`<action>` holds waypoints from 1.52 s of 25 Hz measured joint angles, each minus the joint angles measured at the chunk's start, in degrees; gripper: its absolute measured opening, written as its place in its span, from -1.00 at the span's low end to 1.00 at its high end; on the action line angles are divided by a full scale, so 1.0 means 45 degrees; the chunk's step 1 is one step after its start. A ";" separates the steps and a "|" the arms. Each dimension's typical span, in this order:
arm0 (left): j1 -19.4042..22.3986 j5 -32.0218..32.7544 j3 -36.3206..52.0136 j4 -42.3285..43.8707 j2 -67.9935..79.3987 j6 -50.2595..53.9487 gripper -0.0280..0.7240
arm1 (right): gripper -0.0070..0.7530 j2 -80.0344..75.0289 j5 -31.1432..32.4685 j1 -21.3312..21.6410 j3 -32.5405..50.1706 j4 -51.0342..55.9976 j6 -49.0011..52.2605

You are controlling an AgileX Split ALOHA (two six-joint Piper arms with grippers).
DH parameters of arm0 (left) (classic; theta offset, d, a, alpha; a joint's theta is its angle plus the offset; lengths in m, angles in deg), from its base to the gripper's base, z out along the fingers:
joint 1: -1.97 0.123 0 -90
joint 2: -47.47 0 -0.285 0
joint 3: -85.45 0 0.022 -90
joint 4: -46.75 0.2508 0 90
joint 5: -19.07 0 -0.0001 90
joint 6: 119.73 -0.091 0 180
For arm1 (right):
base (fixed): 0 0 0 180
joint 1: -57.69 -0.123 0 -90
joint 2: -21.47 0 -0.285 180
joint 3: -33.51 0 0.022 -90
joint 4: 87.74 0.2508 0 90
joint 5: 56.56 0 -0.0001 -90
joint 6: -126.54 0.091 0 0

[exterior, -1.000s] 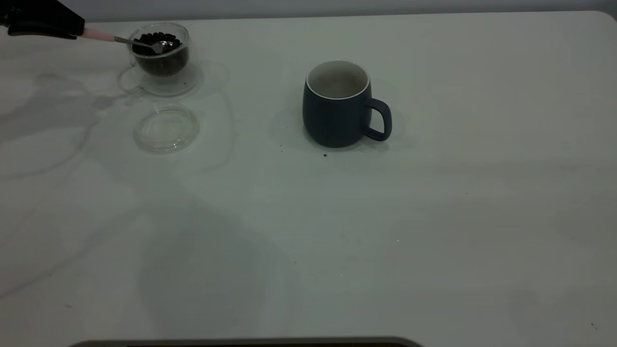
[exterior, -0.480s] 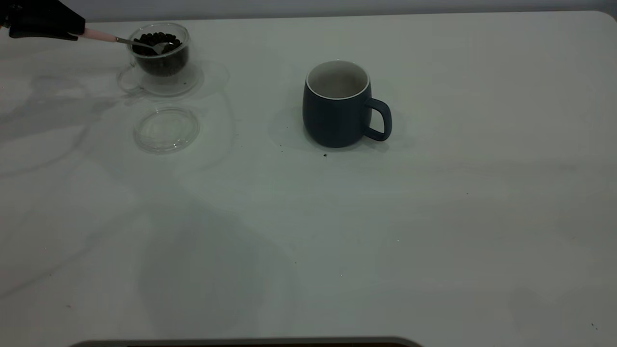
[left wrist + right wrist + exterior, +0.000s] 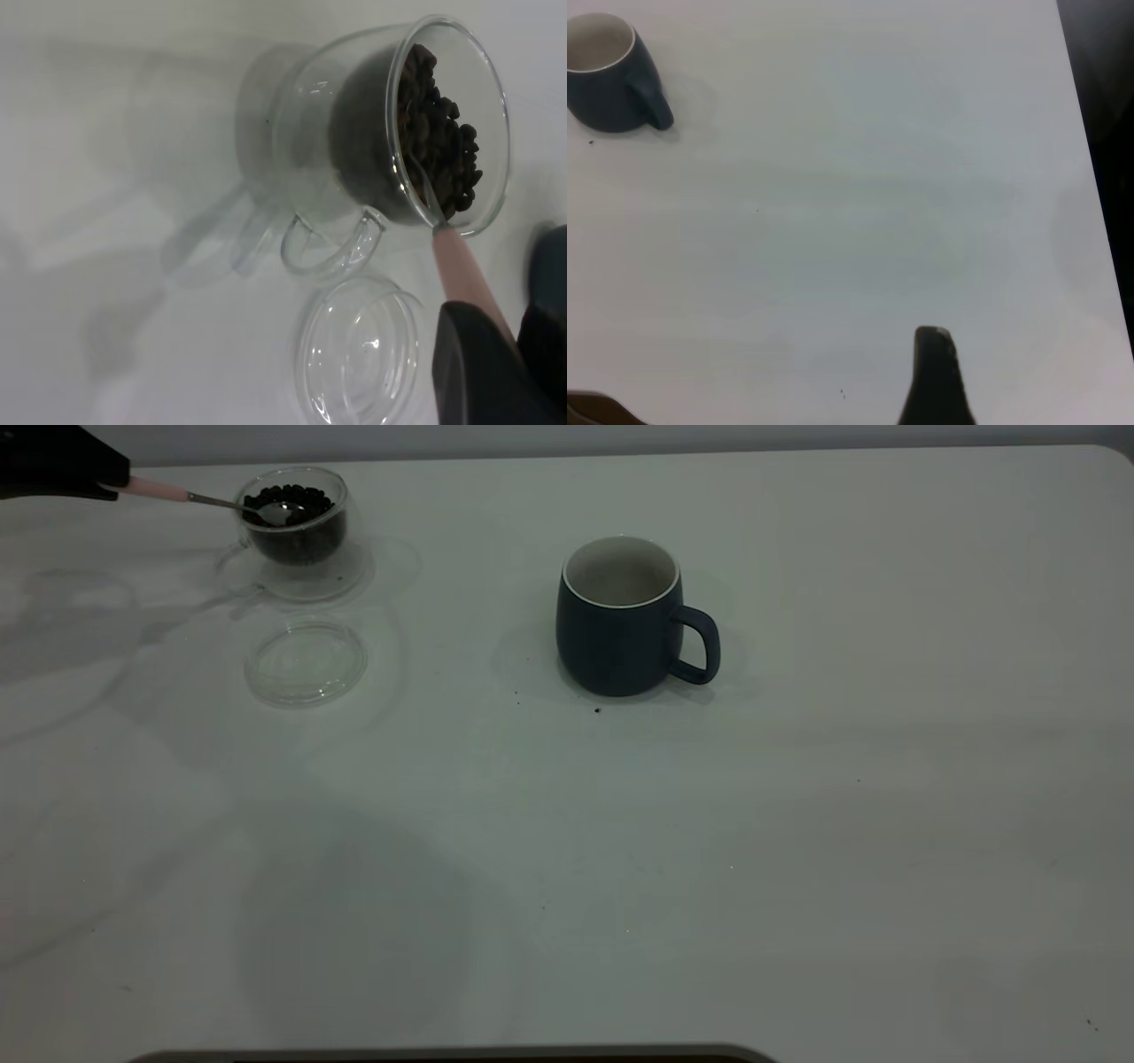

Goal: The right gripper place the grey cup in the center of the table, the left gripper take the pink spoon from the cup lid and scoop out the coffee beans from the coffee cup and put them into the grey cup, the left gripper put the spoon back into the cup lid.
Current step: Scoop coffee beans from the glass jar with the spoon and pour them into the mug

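Left gripper (image 3: 106, 485) at the table's (image 3: 797, 850) far left corner, jaws clamped on the pink spoon (image 3: 177, 495), its bowl resting on the coffee beans (image 3: 292, 500) in the coffee cup (image 3: 297, 531). Cup lid (image 3: 306, 662) lies just beside it. Grey cup (image 3: 620, 620) stands mid-table (handle rightward). Right gripper (image 3: 935, 376): jaw state, cannot tell.
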 joint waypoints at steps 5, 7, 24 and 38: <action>0.0206 0.0378 0.0000 -0.0454 0.0000 0.0042 -0.59 | 0.57 0.0000 0.0000 0.0000 0.0000 0.0000 0.0000; 0.0206 0.0376 0.0000 -0.0491 0.0054 0.0044 -0.59 | 0.57 0.0000 0.0000 0.0000 0.0000 0.0000 0.0000; 0.0206 0.0841 -0.0010 -0.1836 0.1201 -0.0077 -0.59 | 0.57 0.0000 0.0000 0.0000 0.0000 0.0000 0.0000; 0.0674 0.1548 -0.0010 -0.2157 0.1201 -0.0041 -0.59 | 0.57 0.0000 0.0000 0.0000 0.0000 0.0000 0.0000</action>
